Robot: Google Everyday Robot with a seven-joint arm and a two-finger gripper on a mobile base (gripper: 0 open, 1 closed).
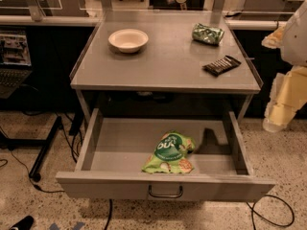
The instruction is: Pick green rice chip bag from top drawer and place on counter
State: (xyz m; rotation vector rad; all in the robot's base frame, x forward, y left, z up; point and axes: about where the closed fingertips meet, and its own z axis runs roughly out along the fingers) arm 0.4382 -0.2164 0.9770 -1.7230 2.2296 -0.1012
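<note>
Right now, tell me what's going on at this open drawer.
The top drawer stands pulled out, and the green rice chip bag lies inside near its front, with nothing touching it. The robot's claw hangs at the right edge of the view, beside the counter and apart from the drawer. On the counter sit a cream bowl, a dark green packet and a black ridged bar.
</note>
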